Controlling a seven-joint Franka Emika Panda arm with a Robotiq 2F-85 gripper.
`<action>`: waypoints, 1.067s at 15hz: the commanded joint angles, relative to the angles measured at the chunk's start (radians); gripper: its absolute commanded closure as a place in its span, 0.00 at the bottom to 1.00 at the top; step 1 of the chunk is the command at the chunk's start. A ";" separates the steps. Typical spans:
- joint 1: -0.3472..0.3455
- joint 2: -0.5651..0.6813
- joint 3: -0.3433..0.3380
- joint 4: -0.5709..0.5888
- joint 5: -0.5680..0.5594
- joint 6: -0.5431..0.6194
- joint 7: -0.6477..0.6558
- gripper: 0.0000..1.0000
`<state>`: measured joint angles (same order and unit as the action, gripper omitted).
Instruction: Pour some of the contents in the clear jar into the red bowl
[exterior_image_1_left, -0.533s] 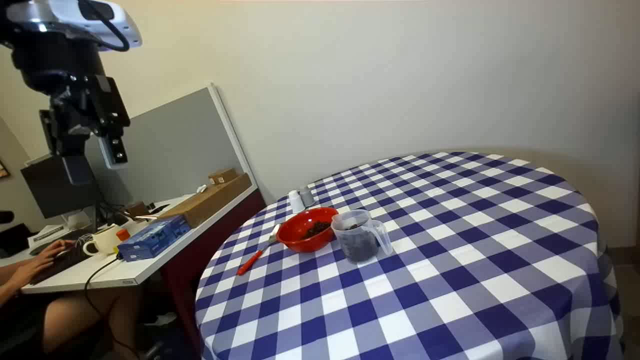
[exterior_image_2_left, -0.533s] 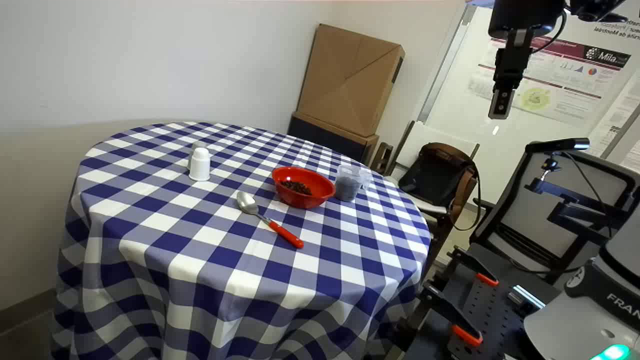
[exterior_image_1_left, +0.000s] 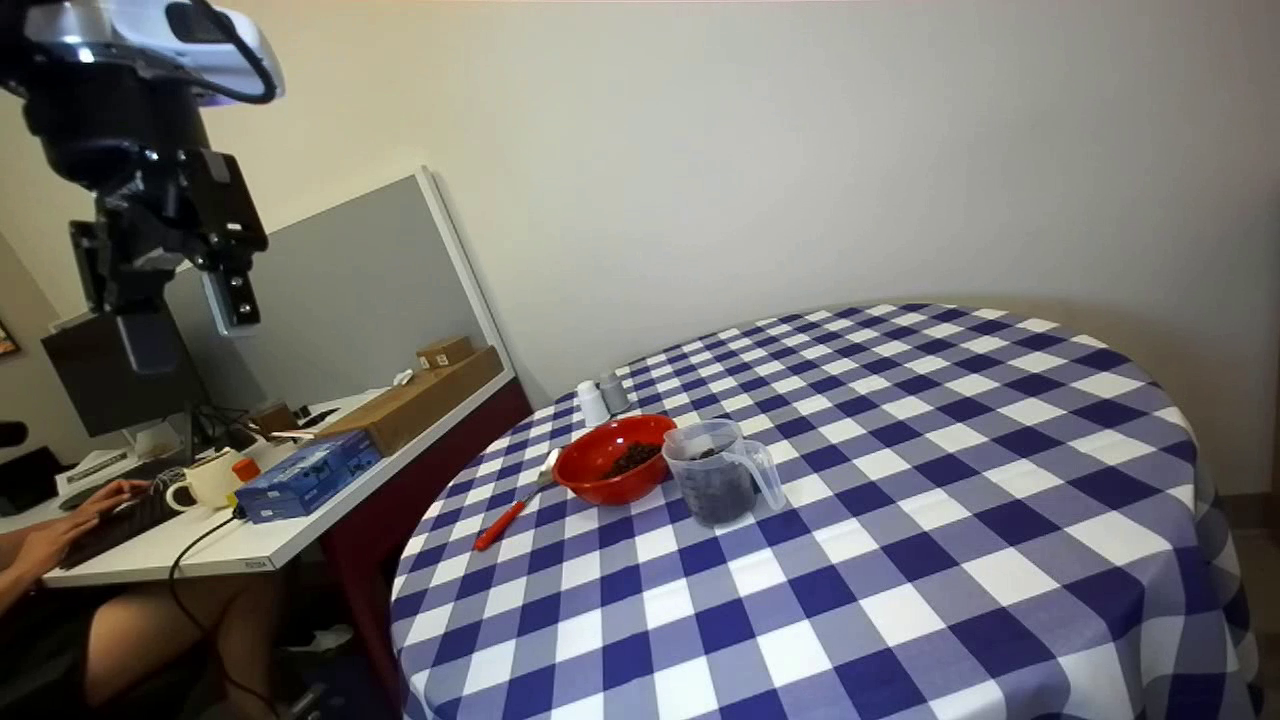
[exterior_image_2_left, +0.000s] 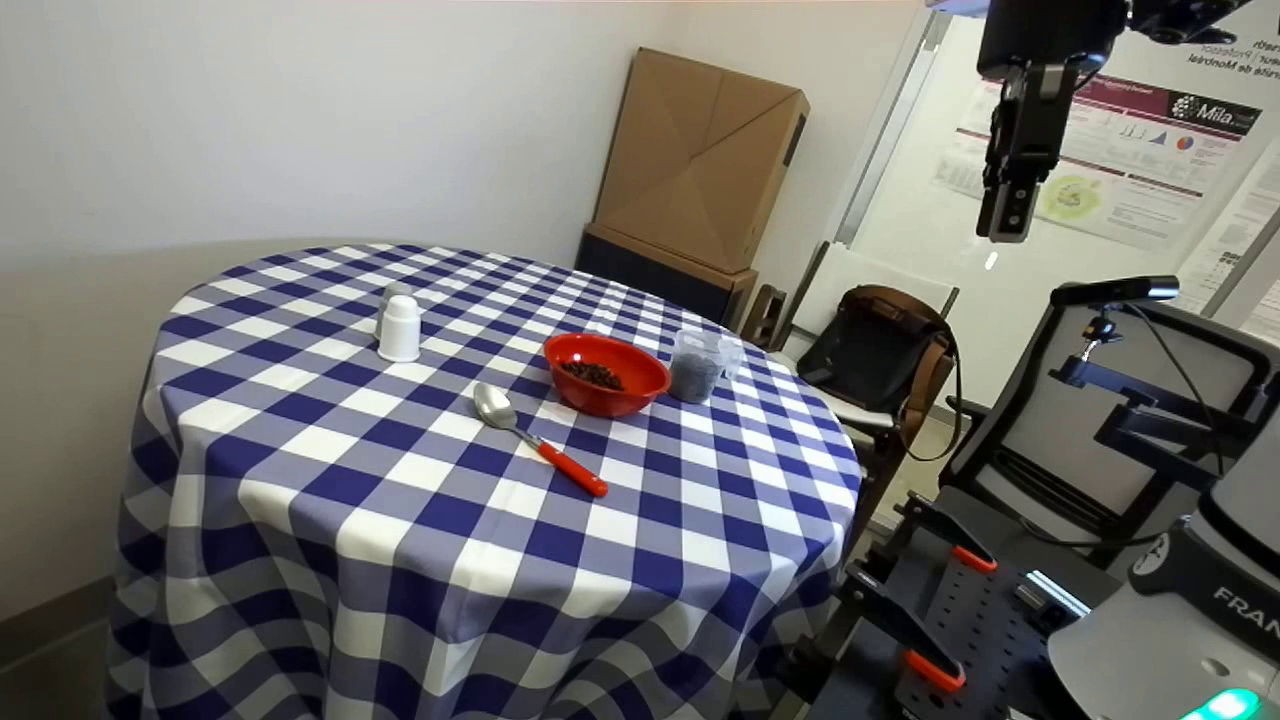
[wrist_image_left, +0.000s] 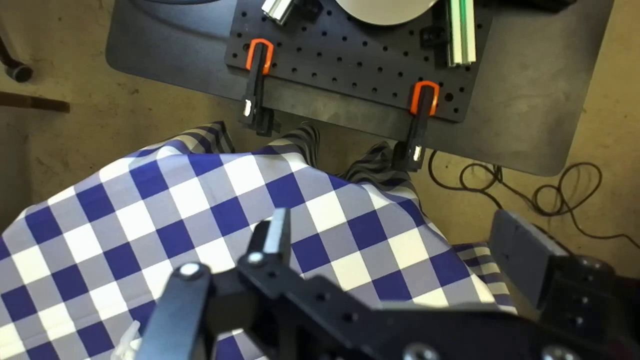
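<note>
Behind the parted jaws, a poster (exterior_image_2_left: 1130, 145) reads "Mila".

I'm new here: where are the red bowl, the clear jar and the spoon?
Red bowl (exterior_image_2_left: 606, 402), in an exterior view: its outer wall.
Clear jar (exterior_image_1_left: 717, 486), in an exterior view: its see-through side.
Spoon (exterior_image_2_left: 556, 458), in an exterior view: its red handle.

In an exterior view, "Mila" can be read on the research poster (exterior_image_2_left: 1125, 160), and "FRAN", cut at the edge, on the robot base (exterior_image_2_left: 1160, 645).
</note>
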<state>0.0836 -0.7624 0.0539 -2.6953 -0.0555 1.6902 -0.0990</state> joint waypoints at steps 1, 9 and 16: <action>0.007 0.112 -0.033 0.077 -0.099 -0.079 -0.135 0.00; -0.039 0.531 -0.183 0.383 -0.418 -0.031 -0.564 0.00; -0.113 0.926 -0.172 0.637 -0.573 0.156 -0.872 0.00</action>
<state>0.0017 -0.0080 -0.1369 -2.1842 -0.5742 1.8005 -0.8590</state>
